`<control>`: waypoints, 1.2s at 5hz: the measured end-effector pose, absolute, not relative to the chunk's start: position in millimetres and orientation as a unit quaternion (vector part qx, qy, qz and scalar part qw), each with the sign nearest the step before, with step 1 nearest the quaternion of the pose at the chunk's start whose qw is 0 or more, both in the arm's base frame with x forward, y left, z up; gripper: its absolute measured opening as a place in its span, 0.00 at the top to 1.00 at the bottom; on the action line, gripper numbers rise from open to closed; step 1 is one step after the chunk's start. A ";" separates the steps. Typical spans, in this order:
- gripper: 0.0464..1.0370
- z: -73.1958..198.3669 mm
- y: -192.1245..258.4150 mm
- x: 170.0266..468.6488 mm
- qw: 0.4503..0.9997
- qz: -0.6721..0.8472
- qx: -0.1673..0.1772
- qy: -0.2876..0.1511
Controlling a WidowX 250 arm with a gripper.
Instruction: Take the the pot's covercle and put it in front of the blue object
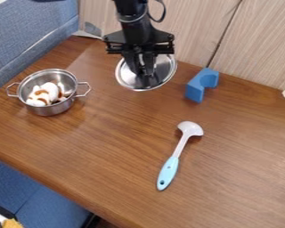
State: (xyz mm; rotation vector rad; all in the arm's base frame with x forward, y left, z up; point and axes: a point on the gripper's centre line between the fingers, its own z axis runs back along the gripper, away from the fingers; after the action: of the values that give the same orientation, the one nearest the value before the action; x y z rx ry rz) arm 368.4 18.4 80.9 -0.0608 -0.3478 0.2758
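Observation:
The black gripper (146, 76) hangs down from the top edge, left of the blue object, and overlaps the middle of the pot's lid. This round silver lid (165, 67) is near the back of the table; its knob is hidden behind the gripper, and the lid is held above the table. To the right of the lid, apart from it, stands the blue object (196, 87), a block with a curved notch. The metal pot (50, 108) sits uncovered on the left, with white and brown pieces inside.
A ladle with a white bowl and light blue handle (168, 172) lies on the wooden table (103, 147), in front of the blue block and lid. Wood-grain panels (258, 49) rise behind the table, and a blue padded surface (26, 33) borders its left side.

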 end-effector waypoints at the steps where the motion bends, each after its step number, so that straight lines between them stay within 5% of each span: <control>1: 0.77 64.8 17.3 397.1 0.977 0.137 -0.016 -0.161; 3: 0.77 25.3 12.4 430.2 0.982 0.131 0.007 -0.134; 5: 0.70 15.2 13.2 435.4 0.983 0.139 0.019 -0.123; 6: 0.41 14.5 14.5 431.7 0.981 0.155 0.028 -0.118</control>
State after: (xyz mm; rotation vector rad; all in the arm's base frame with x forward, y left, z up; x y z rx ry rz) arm 431.7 14.5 14.5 0.0568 -0.2368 0.3116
